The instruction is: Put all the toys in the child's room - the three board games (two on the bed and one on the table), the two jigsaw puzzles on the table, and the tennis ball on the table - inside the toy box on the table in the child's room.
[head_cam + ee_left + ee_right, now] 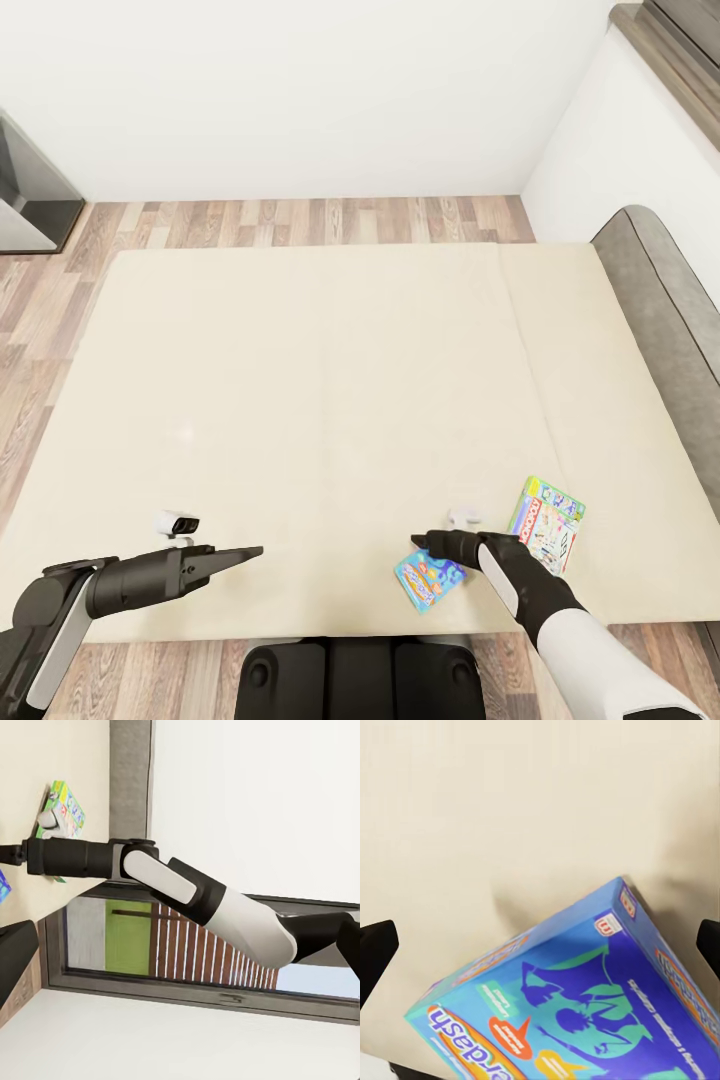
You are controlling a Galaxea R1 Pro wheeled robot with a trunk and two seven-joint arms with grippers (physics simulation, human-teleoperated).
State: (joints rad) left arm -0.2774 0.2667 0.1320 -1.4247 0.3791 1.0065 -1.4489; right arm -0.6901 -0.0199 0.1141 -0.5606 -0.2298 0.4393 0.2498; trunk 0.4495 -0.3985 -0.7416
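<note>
Two board games lie on the bed (320, 380) near its front right edge. The blue one (428, 582) (585, 1005) sits just below my right gripper (418, 543) (540, 945), whose fingers are spread wide on either side of the box without touching it. The pale one with a red banner (548, 522) (66, 808) lies beside my right forearm, toward the headboard. My left gripper (248, 551) hovers open over the front edge of the mattress, holding nothing. The table, toy box, jigsaw puzzles and tennis ball are out of view.
A grey padded headboard (665, 300) runs along the bed's right side. Wood floor (300, 220) lies beyond the far edge, with a dark cabinet (30, 200) at far left. My base (360, 680) stands against the near edge.
</note>
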